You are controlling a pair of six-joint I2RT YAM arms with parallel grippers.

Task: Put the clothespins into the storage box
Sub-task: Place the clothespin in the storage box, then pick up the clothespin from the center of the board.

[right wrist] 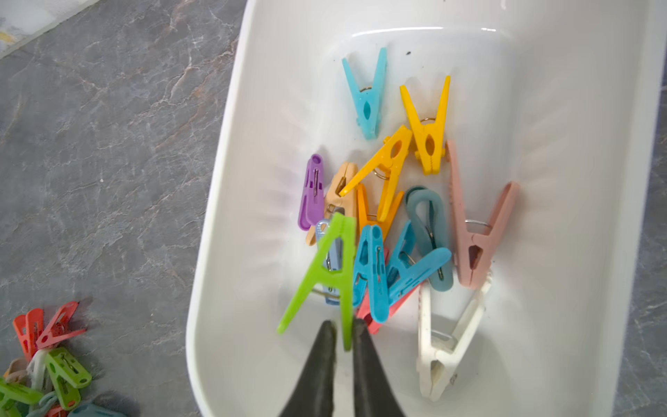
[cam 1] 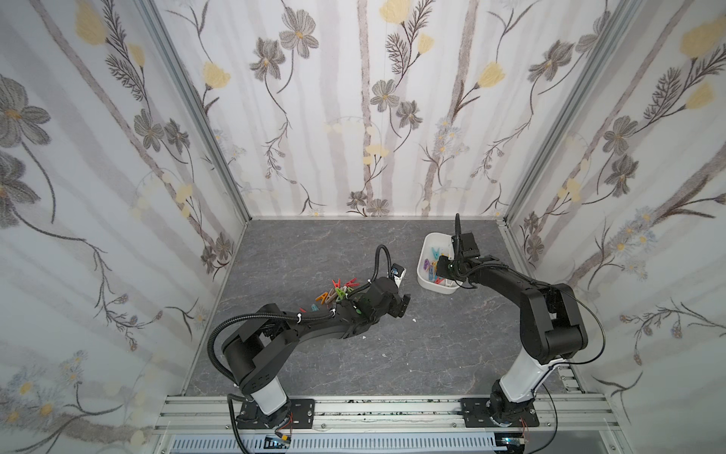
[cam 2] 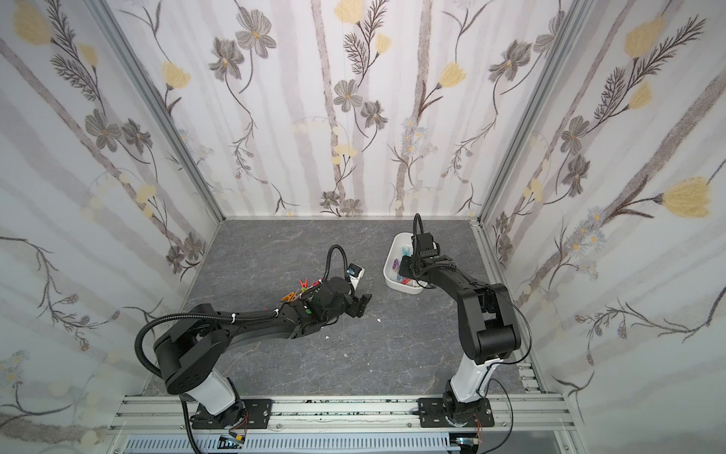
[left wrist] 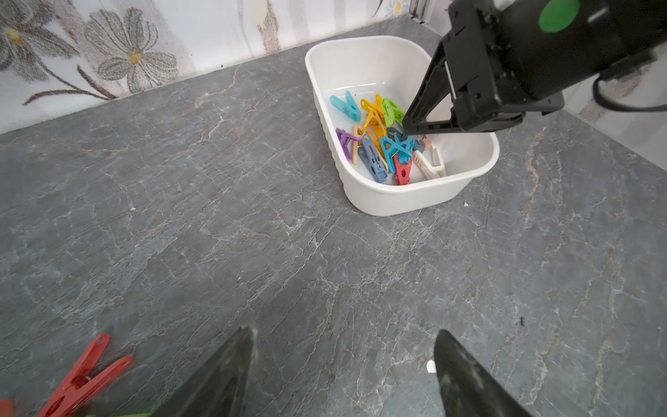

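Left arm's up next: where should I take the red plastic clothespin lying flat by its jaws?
Take the red plastic clothespin where its two halves meet, probably from straight above. It lies flat on the grey marbled tabletop with its two handle legs splayed apart; closing the jaws across those legs would likely spring it open.

Some clothespins (right wrist: 429, 133) inside white storage box (right wrist: 223, 216)

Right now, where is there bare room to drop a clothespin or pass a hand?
Bare: the storage box floor past the teal clothespin, toward the back wall; the table between box and pile. Crowded: mid-box, under the right hand holding a green clothespin.
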